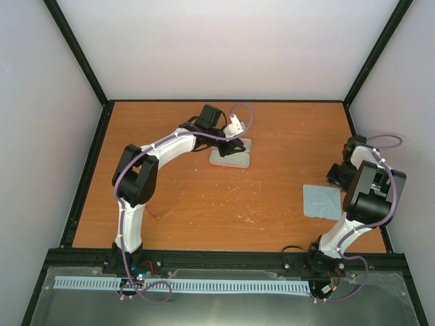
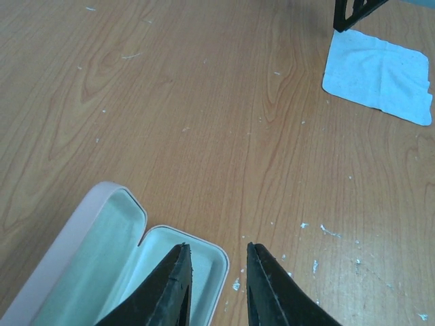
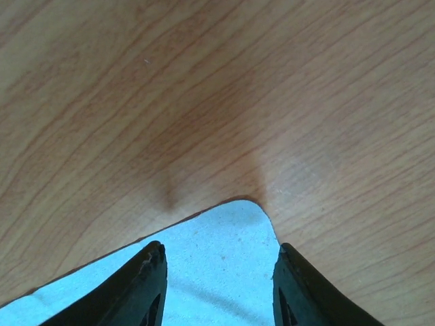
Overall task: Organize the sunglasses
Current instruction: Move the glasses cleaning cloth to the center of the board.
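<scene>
Sunglasses: the sunglasses (image 1: 166,206) lie flat on the desk (image 1: 272,136), in its left half and nearer the near edge than the far one. They sit just right of the left arm's dark elbow. The thin reddish frame nearly blends into the wood, so details are hard to make out. They show only in the overhead view, and neither pincer touches them.
Case: the pale pink case (image 1: 223,160) lies open near the middle of the far edge, well apart from the sunglasses. Its light greenish lining faces up, and nothing shows inside the part in view.
Left pincer: the left pincer (image 2: 216,248) hangs over the near-right rim of the case. Its fingers are a narrow gap apart, one over the lining and one over bare wood. It is released and grasps nothing.
Cloth: the light blue cloth (image 1: 321,202) lies flat near the right edge, nearer the near edge than the far one.
Right pincer: the right pincer (image 3: 221,248) hovers low over a corner of the cloth. Its fingers are spread, with cloth showing between them. It is released and grasps nothing.
Desk surface: the wood is marked with small white flecks (image 2: 314,265), thickest between the case and the cloth.
</scene>
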